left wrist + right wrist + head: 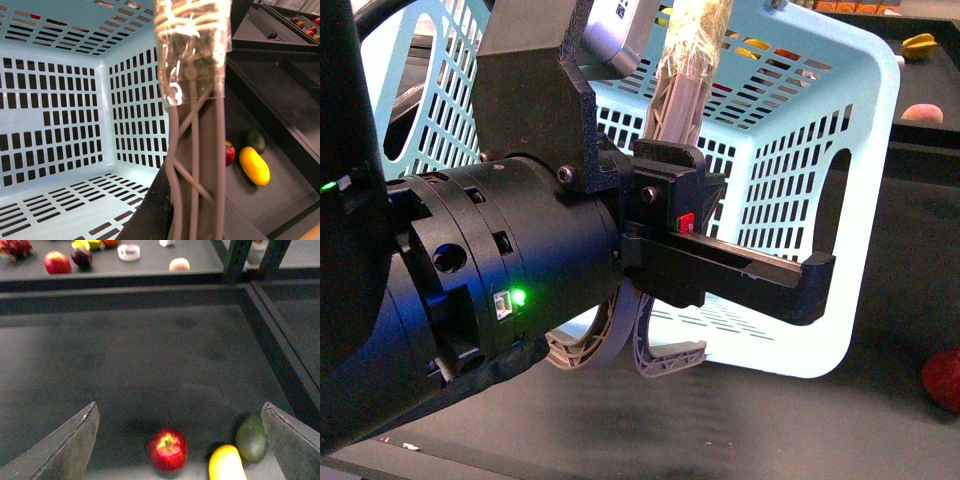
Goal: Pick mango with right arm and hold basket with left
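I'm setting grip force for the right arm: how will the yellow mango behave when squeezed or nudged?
The mango looks smooth-skinned, so it may slip in a light pinch. Oval and lying on a flat surface, it could roll if nudged. It sits right beside a green fruit, which may get bumped.

The basket (865, 150) is showing light turquoise with even rows of slots, the left gripper's grey-brown fingers (195, 165) wearing glossy clear tape (192, 45). The mango (226, 465) is glowing plain yellow, the apple (167, 448) red, and a third fruit (251, 438) is looking dark green, probably. The black left arm (520, 250) is shining a green light (519, 297).
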Action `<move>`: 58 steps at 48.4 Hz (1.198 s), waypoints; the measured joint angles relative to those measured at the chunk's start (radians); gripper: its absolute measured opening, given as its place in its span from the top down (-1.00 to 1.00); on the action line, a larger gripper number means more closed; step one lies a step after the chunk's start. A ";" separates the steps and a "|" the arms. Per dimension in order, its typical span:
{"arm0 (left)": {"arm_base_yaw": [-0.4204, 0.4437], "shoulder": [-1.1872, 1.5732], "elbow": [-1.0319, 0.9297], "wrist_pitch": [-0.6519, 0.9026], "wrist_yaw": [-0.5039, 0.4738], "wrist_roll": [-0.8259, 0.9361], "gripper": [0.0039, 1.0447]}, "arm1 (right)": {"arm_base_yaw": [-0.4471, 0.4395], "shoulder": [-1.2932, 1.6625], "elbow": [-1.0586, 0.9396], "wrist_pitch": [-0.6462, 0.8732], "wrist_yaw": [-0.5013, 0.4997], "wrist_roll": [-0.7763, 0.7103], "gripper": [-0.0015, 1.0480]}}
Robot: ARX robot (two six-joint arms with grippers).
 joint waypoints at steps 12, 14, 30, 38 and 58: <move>0.000 0.000 0.000 0.000 0.003 0.000 0.89 | -0.077 0.386 0.196 -0.006 -0.001 -0.006 -0.84; 0.000 0.000 0.000 0.000 0.002 0.000 0.89 | -0.096 0.455 0.230 0.004 0.013 0.012 -0.84; 0.000 0.000 0.000 0.000 0.003 0.000 0.89 | -0.168 0.793 0.392 0.042 0.101 0.079 -0.84; 0.000 0.000 0.000 0.000 0.002 0.000 0.89 | -0.185 0.930 0.474 0.035 0.127 0.092 -0.84; 0.000 0.000 0.000 0.000 0.002 0.000 0.89 | -0.214 1.108 0.568 0.041 0.146 0.075 -0.84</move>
